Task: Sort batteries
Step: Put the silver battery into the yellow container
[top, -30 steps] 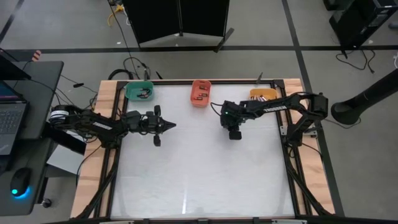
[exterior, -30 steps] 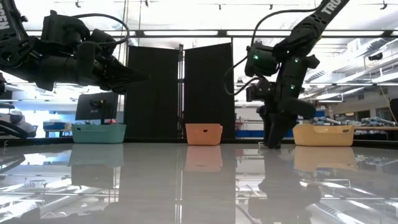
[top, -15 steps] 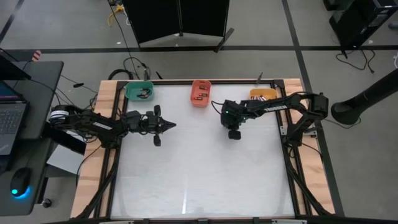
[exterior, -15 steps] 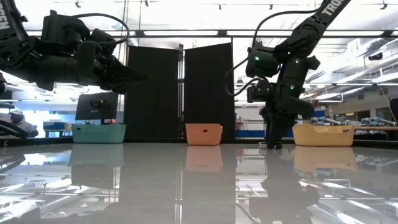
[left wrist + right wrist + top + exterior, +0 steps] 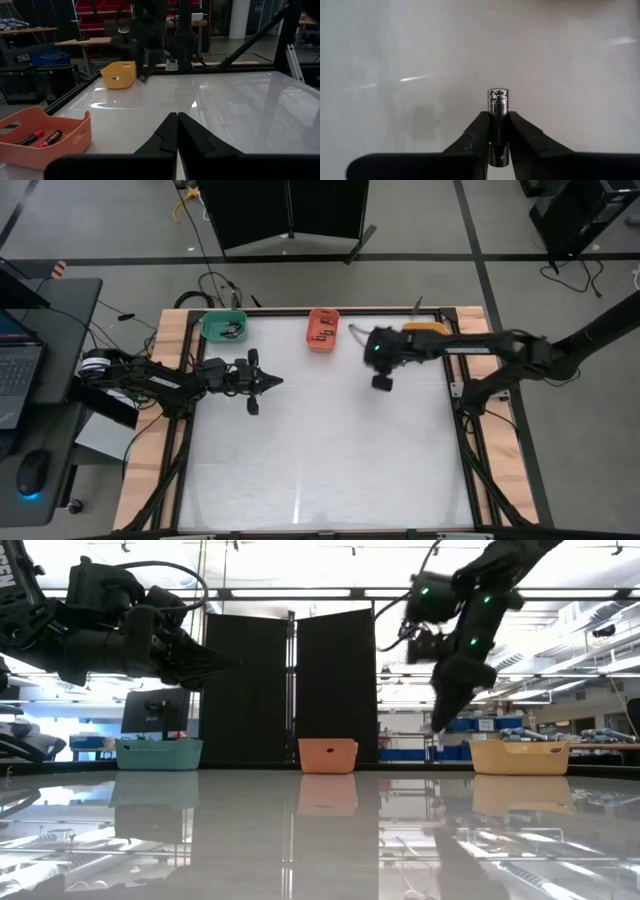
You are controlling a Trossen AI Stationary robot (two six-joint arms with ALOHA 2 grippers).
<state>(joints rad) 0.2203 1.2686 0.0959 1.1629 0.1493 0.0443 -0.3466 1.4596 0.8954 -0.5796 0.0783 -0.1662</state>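
So my right gripper [image 5: 498, 131] is clamped on a small dark cylindrical battery [image 5: 498, 111] with a silvery tip, its long axis running crosswise to my fingers and the tip poking out to one side of them. I'm holding it up off the glossy white table [image 5: 320, 460], far right, near the yellow bin [image 5: 425, 330] and orange bin [image 5: 322, 330]. My left gripper [image 5: 177, 131] is pinched shut on nothing, hovering over the left side.

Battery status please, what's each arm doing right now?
Right gripper shut on battery, lifted off the table. Left gripper shut, empty, waiting. Nothing in the way.
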